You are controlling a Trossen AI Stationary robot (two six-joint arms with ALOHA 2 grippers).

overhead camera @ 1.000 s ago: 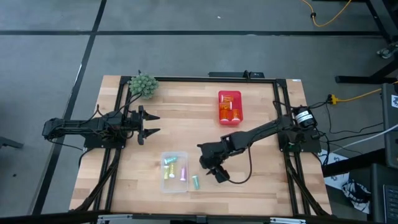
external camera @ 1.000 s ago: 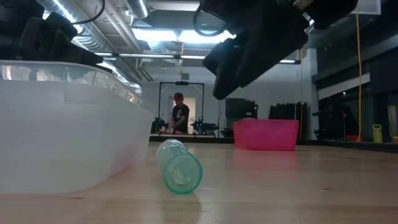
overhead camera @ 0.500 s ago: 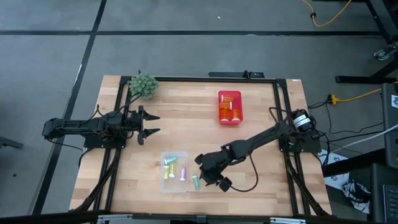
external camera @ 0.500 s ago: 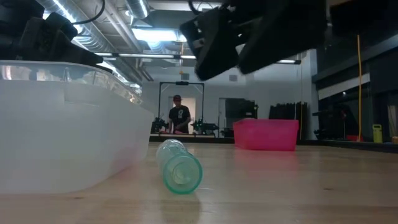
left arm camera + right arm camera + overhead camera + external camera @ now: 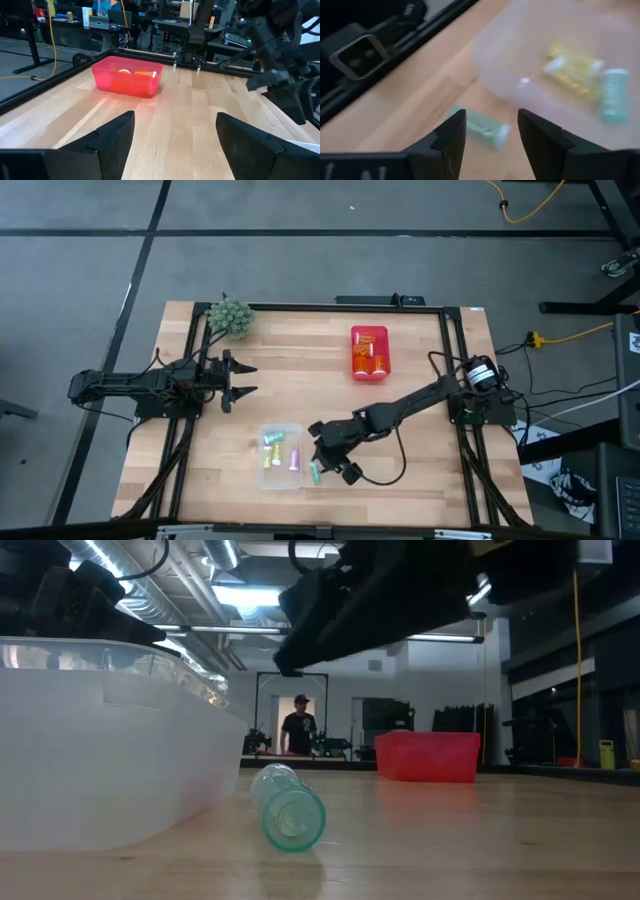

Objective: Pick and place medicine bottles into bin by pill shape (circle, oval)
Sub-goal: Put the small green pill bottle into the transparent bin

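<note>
The high view looks straight down on the whole table (image 5: pixel 400 480) from far above. The low view sits at tabletop height, close to the green bottle (image 5: pixel 289 808), facing the red bin (image 5: pixel 428 756). The left wrist view faces that red bin too. The right wrist view looks down closely on the green bottle and clear bin (image 5: pixel 560 30).

Setting: robotics lab or workshop, indoor. Wooden table (image 5: pixel 300 370) in a black metal frame stands on grey concrete floor marked with dark tape lines. Yellow cable (image 5: pixel 525 210) trails across the floor. Low view shows exposed ceiling ducts (image 5: pixel 150 600), strip lights, and a person (image 5: pixel 300 728) standing at a far bench. Left wrist view shows more benches and equipment stands beyond the table.
</note>
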